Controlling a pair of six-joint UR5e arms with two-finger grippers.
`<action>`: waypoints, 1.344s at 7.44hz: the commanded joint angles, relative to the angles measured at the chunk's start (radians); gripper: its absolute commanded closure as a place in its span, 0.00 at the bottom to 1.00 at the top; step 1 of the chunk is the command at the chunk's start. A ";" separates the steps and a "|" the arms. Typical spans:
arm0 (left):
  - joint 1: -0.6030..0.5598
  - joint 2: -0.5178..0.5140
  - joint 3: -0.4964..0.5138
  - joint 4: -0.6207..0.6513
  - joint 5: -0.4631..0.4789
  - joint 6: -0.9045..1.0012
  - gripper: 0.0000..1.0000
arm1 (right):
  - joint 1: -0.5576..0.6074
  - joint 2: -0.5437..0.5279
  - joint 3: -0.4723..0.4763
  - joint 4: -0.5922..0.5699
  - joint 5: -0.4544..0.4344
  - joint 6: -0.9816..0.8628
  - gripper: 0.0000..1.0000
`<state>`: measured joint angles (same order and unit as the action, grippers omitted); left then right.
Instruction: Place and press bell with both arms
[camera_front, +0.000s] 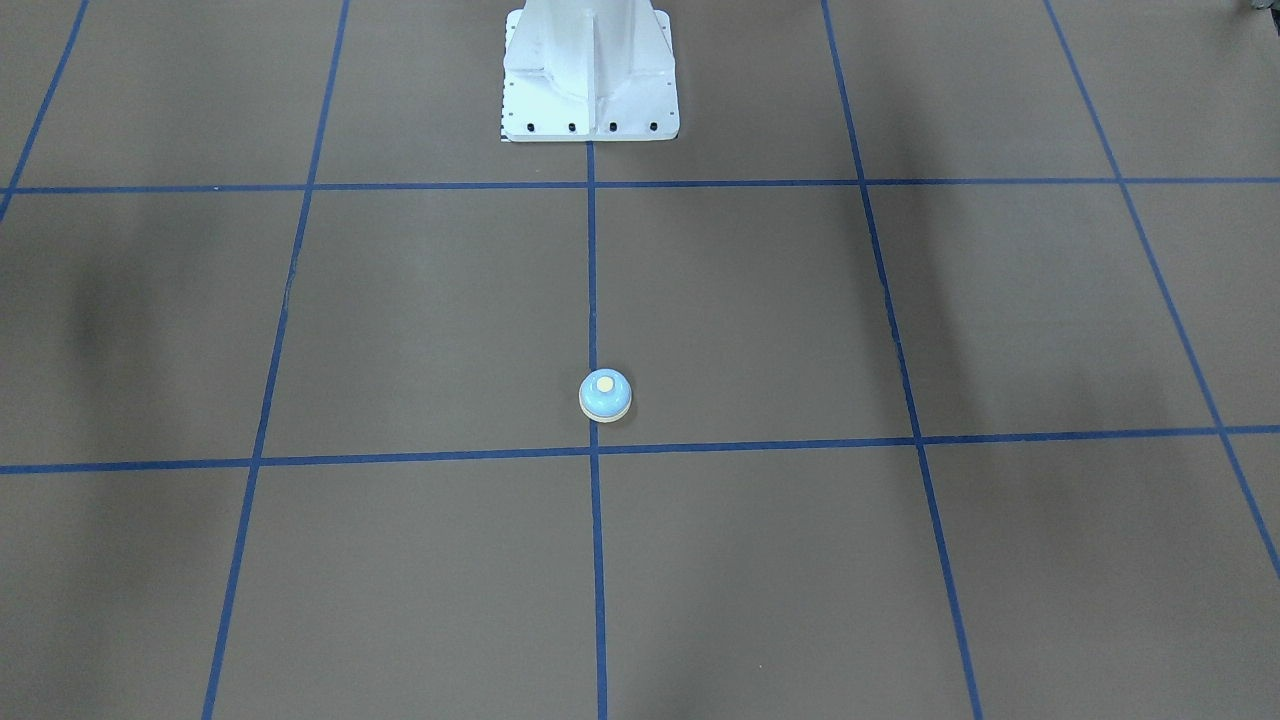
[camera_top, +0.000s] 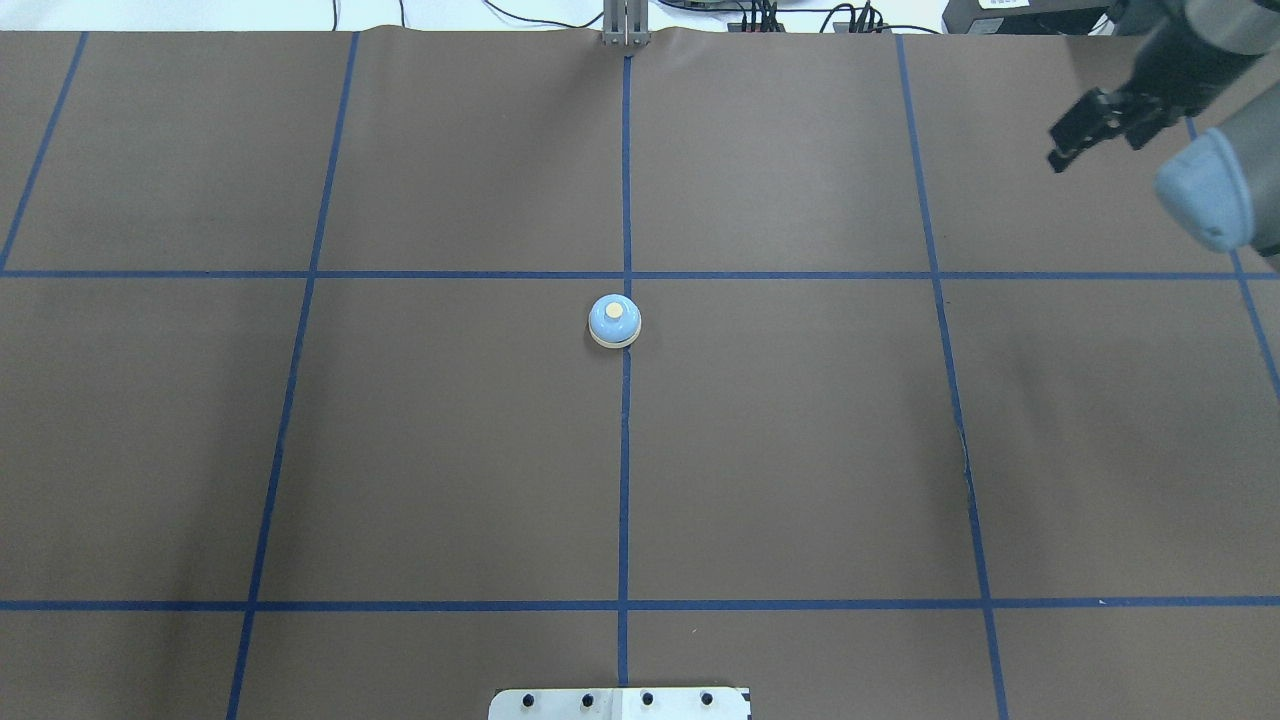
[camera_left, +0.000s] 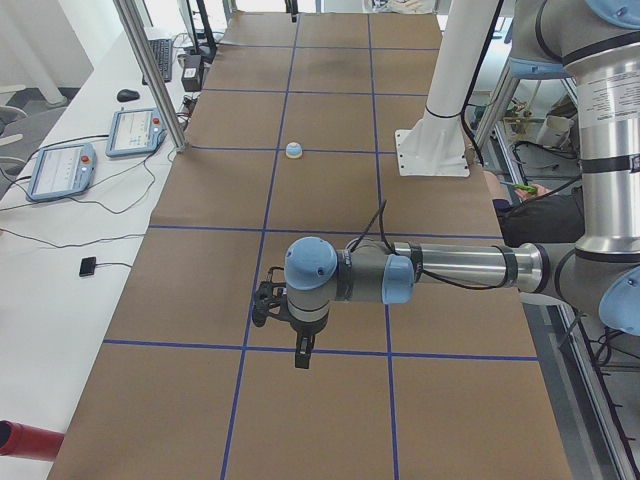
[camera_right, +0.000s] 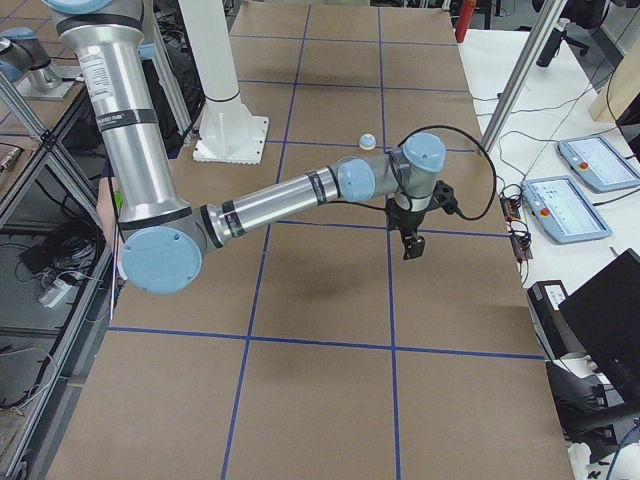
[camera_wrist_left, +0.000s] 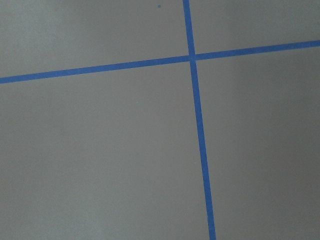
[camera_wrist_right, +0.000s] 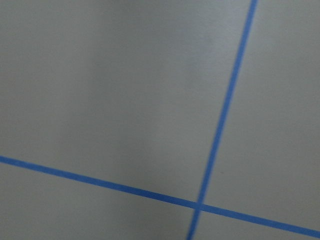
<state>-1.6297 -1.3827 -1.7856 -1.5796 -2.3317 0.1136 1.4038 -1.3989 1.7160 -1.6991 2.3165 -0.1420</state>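
Bell (camera_top: 614, 321) upright on the brown table (camera_top: 450, 450), cream button on top, light-blue dome over a cream base. Set across the centre strip of blue tape (camera_top: 625, 480), just on the robot's side of a tape crossing. Straight out from the white pedestal (camera_top: 620, 703) and well apart from it. Well apart from both grippers too.

Toward the robot's right end, right gripper (camera_top: 1058, 155) hanging above the table's far side, clear of the surface, at the end of the stretched-out right arm (camera_right: 280, 195). Pointed down in the right-side view. Fingers too small and dark there to settle: cannot tell whether spread or pressed together.

Toward the robot's left end, left gripper (camera_left: 302, 358) pointed down above the table, high over a blue line, on the near left arm (camera_left: 450, 268) reaching out level. Seen only from the side camera, so cannot tell how its fingers stand.

Both wrist views filled with brown surface and crossing blue lines. Two tablets (camera_left: 60, 170) with cables on the white bench beside the table's far edge.
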 joint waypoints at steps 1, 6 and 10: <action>-0.002 0.001 0.000 0.000 -0.003 0.000 0.00 | 0.115 -0.162 0.029 0.004 0.011 -0.105 0.00; -0.042 -0.012 0.000 -0.008 0.003 0.001 0.00 | 0.141 -0.224 0.051 0.004 0.009 -0.025 0.00; -0.044 -0.002 0.046 -0.010 0.003 0.001 0.00 | 0.141 -0.232 0.051 0.004 0.009 -0.025 0.00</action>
<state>-1.6729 -1.3851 -1.7575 -1.5919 -2.3243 0.1163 1.5447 -1.6260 1.7666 -1.6951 2.3256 -0.1674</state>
